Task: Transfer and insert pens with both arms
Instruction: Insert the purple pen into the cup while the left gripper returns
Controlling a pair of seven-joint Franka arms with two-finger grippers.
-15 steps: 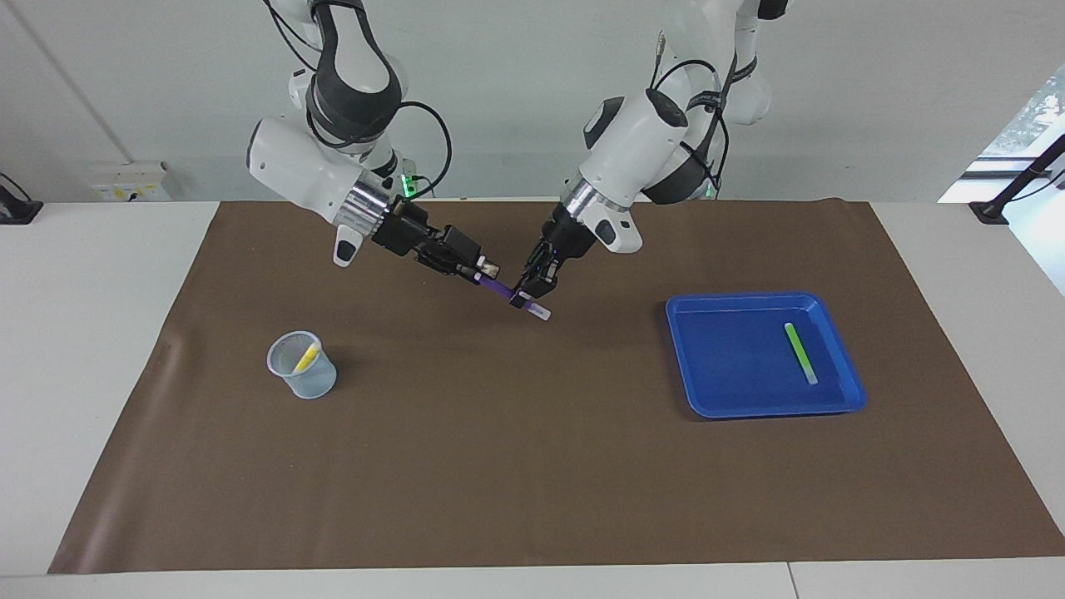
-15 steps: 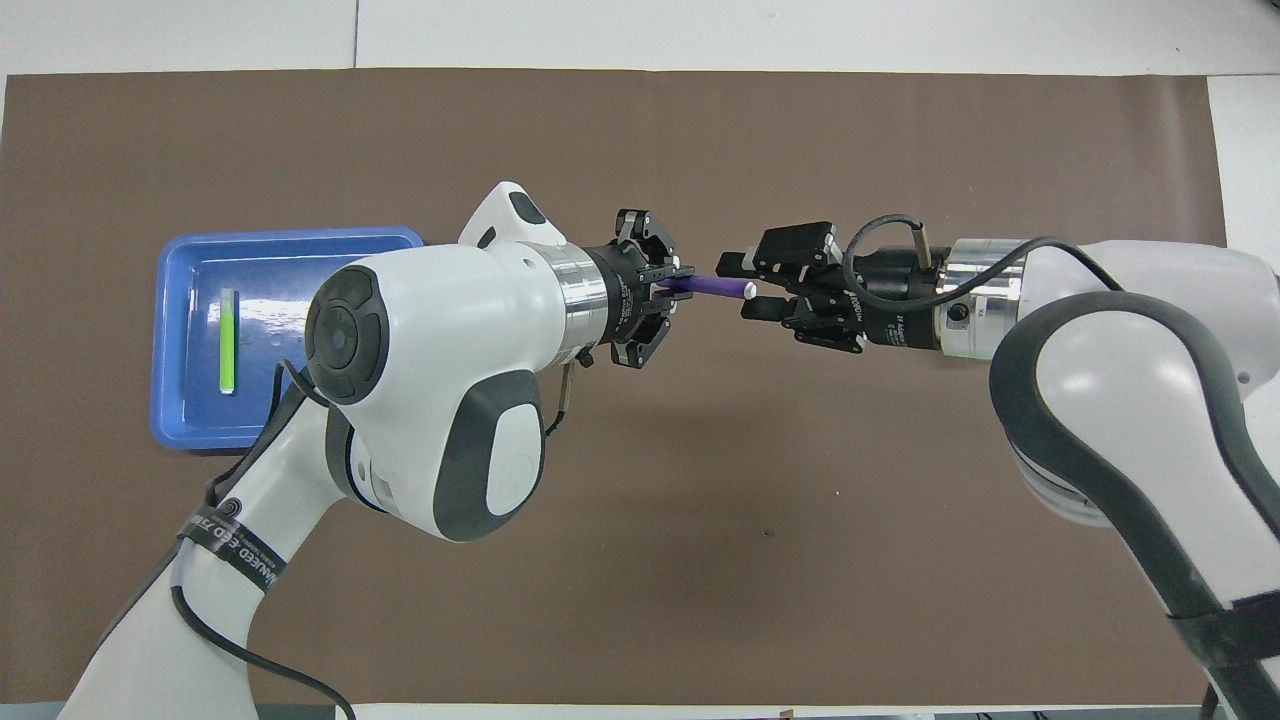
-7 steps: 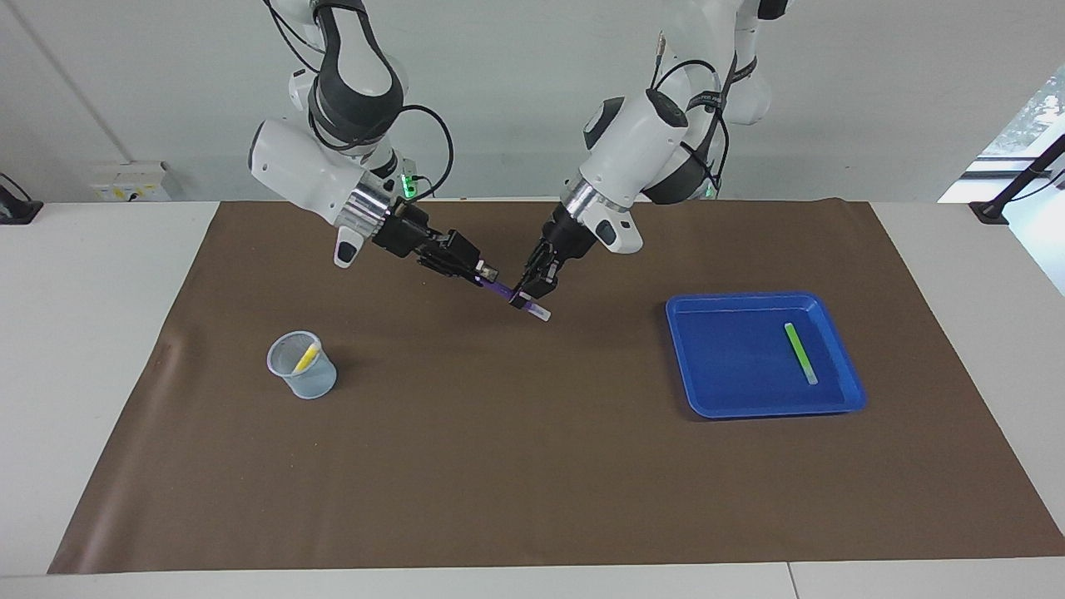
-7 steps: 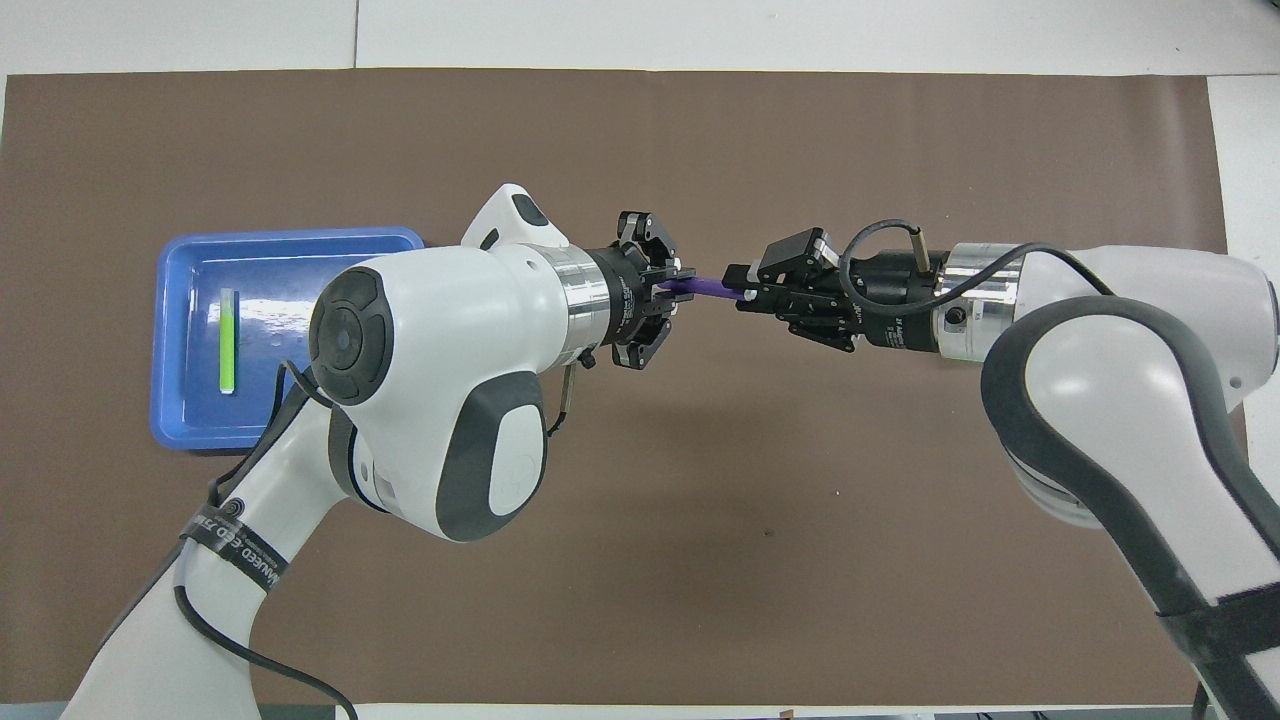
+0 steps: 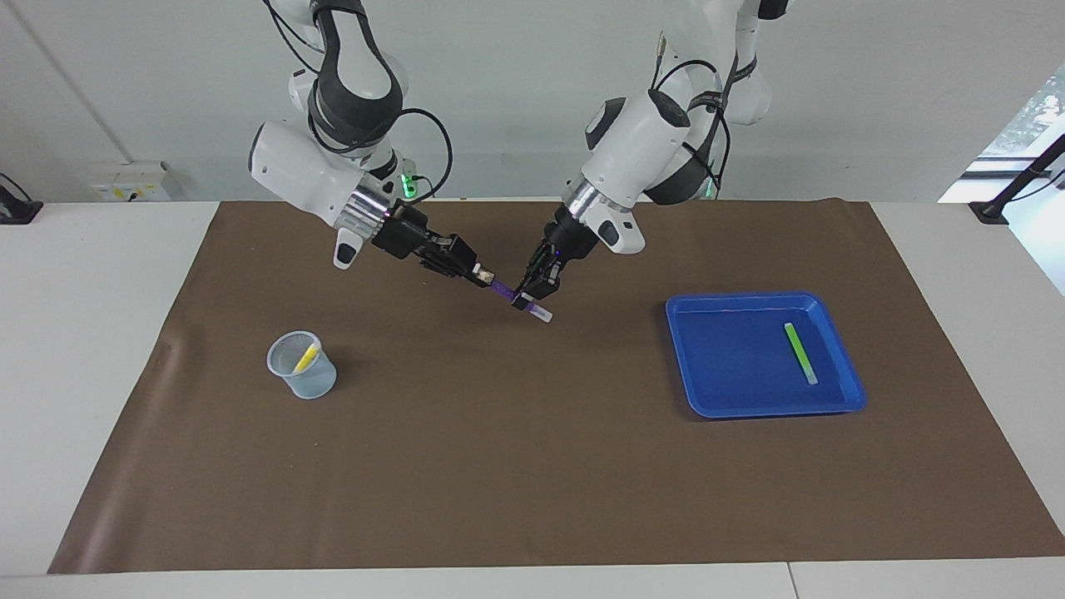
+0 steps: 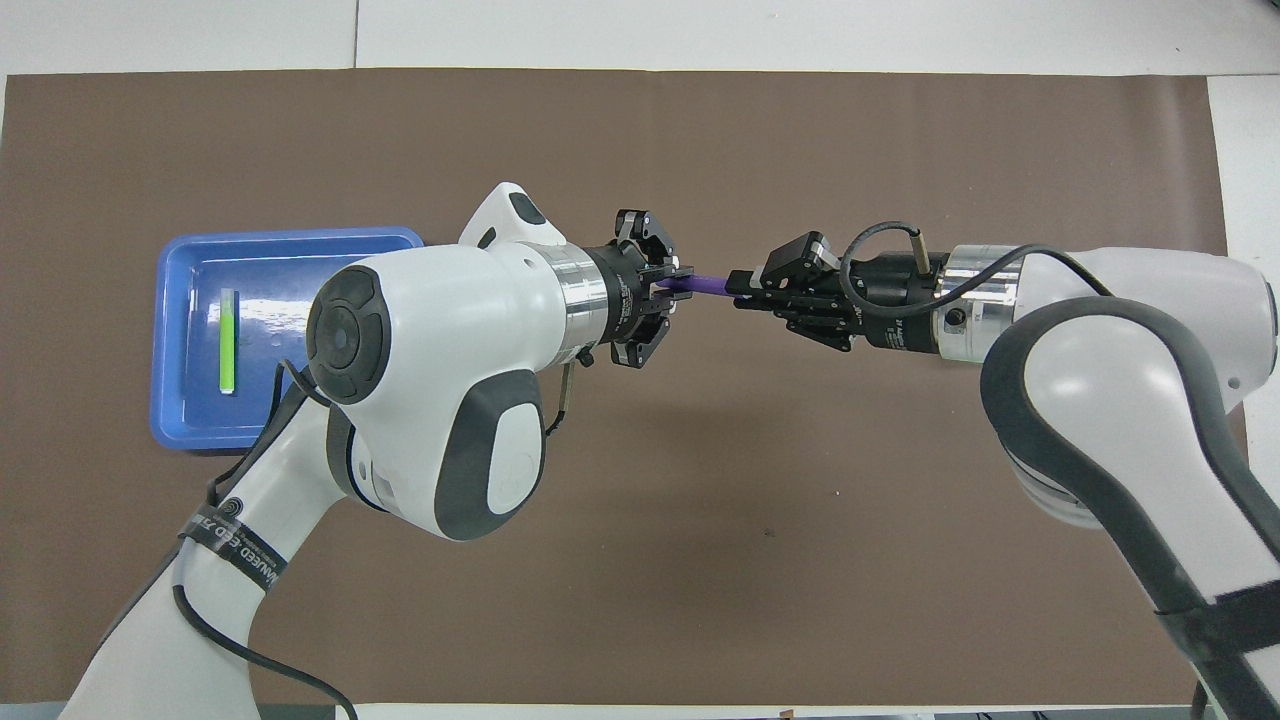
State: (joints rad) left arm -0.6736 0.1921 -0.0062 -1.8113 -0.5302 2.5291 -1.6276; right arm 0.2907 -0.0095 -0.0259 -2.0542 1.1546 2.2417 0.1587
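Note:
The purple pen [image 5: 504,292] is held in the air over the middle of the brown mat, tilted, and also shows in the overhead view [image 6: 708,284]. My left gripper [image 5: 531,297] is shut on it near its pale cap end, as the overhead view [image 6: 672,288] shows too. My right gripper [image 5: 482,274] is shut on its other end [image 6: 740,285]. The yellow pen [image 5: 307,357] stands in a clear cup [image 5: 301,376] toward the right arm's end. The green pen [image 5: 800,353] lies in the blue tray [image 5: 732,406] toward the left arm's end, and is also seen from overhead [image 6: 228,340].
The brown mat [image 5: 532,466] covers most of the white table. The blue tray [image 6: 290,236] is partly covered by my left arm in the overhead view. The cup is hidden under my right arm there.
My right gripper, open around the purple pen's free end a second ago, has moved in and closed on it. My left gripper has kept its hold.

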